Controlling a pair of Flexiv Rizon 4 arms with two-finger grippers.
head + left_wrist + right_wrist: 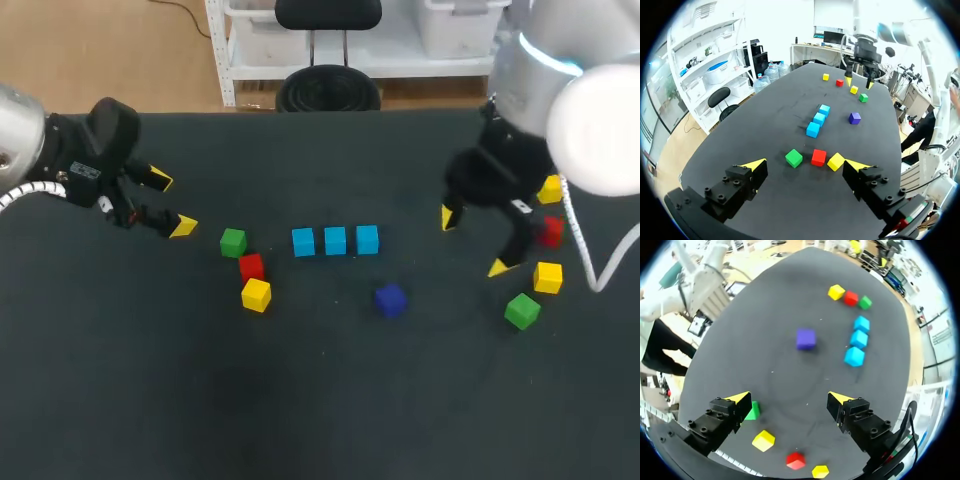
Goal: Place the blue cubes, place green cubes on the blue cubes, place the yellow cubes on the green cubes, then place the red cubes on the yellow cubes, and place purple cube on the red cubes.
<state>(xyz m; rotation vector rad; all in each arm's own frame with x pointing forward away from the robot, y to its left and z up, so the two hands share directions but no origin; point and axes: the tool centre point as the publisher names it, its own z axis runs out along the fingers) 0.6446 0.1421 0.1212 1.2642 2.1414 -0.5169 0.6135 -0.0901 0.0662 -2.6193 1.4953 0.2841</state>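
Three blue cubes [335,241] stand in a row at mid-table, with the purple cube [390,299] in front of them. To their left lie a green cube [233,242], a red cube [251,266] and a yellow cube [256,295]. My left gripper [172,203] hangs open just left of these; in its wrist view the same green [793,158], red [818,157] and yellow [835,161] cubes lie just ahead of its gripper [805,165]. My right gripper [474,242] is open and empty, right of the row. The purple cube [805,339] lies ahead of it.
At the right side lie two yellow cubes [550,189] [547,277], a red cube [549,231] and a green cube [522,311], close beside the right gripper. Bare dark tabletop [320,400] stretches along the front.
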